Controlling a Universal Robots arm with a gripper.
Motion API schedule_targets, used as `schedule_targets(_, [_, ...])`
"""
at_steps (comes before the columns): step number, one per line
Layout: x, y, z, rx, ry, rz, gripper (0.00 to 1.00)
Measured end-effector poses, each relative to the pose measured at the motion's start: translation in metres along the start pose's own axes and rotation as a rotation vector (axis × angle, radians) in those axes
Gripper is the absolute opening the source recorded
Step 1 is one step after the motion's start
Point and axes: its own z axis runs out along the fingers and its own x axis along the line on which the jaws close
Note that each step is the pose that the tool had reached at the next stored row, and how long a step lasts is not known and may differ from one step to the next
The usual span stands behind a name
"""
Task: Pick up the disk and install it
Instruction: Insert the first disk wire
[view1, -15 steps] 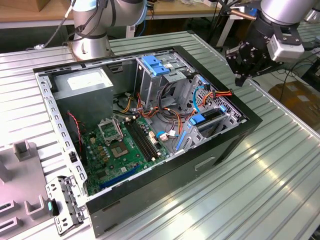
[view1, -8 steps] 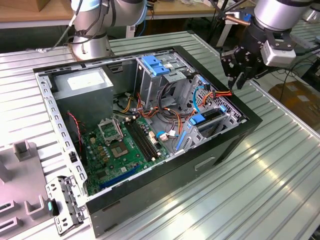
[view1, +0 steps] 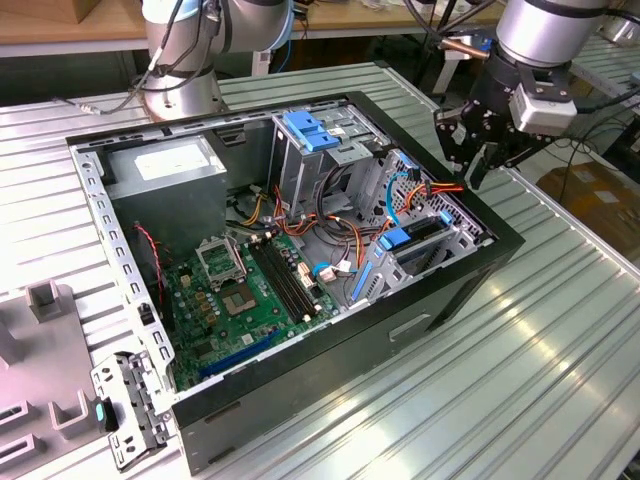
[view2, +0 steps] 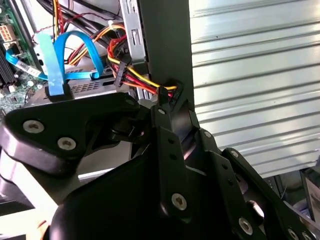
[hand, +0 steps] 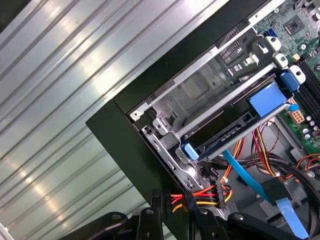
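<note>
Disk (hand: 235, 134): slotted edge-on in the metal drive cage (hand: 200, 92) at the case corner. Gripper (view1: 480, 168): above the black case rim (view1: 497, 226), carrying nothing; it stands part open. Ribbed table (view1: 560, 350) lies bare beyond the rim.

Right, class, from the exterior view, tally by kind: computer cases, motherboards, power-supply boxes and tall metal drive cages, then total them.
Computer case: 1
Motherboard: 1
Power-supply box: 1
Tall metal drive cage: 1
Total: 4
</note>
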Motion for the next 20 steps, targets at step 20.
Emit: schedule_targets(20, [0.0028,-0.0057,0.0016,-0.0070,0.0053,0.004,0.16])
